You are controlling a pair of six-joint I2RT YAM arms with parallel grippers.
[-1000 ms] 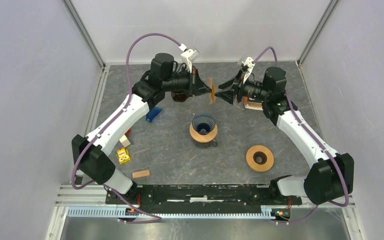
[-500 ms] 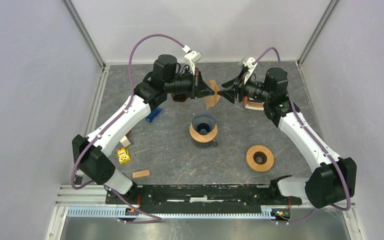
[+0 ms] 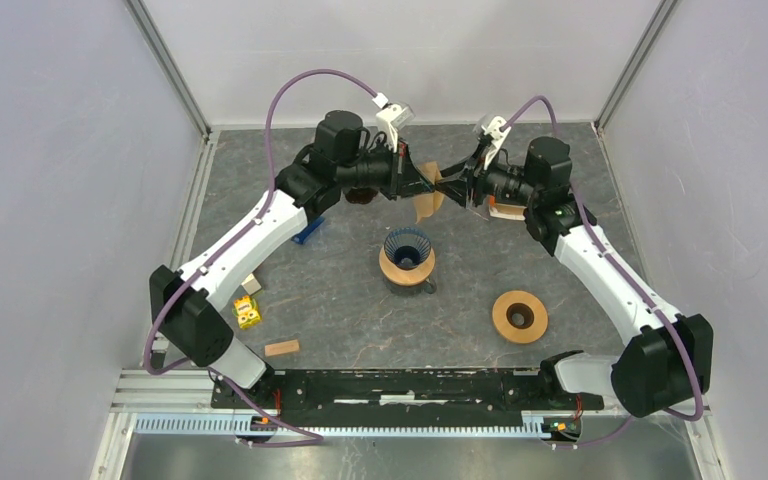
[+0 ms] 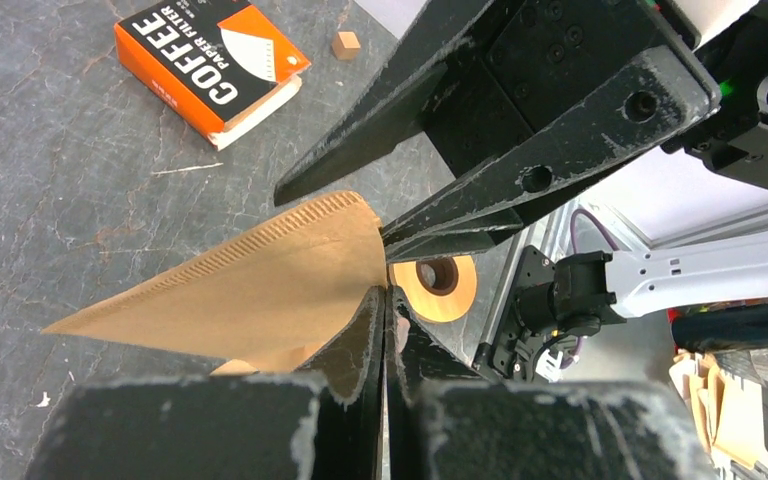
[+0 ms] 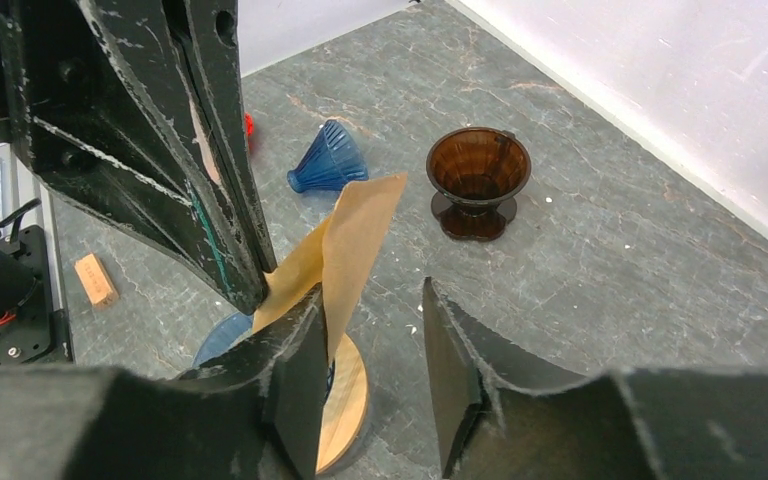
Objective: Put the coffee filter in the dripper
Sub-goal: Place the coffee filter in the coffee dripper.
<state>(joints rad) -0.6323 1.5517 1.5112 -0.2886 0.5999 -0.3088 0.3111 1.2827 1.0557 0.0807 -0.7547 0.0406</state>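
Note:
A brown paper coffee filter [image 3: 425,205] hangs in the air above the back of the table, pinched at its corner by my left gripper [image 3: 436,183], which is shut on it [image 4: 385,292]. The flattened filter [image 4: 260,290] fans out to the left in the left wrist view. My right gripper [image 3: 450,186] faces the left one tip to tip and stands open [image 5: 370,340]. The filter's edge [image 5: 355,240] lies between its fingers, against the left finger. The blue dripper [image 3: 407,247] sits on a wooden ring below and in front of the filter.
An orange coffee filter box [image 4: 210,65] lies under the right arm. A dark brown dripper [image 5: 477,175] and a blue cone on its side [image 5: 328,160] are at the back left. A spare wooden ring [image 3: 520,316] is front right. Small blocks [image 3: 281,348] lie front left.
My left gripper has moved right with the filter, which now hangs tilted downward. The right gripper's fingers have come around the filter's edge and narrowed a little.

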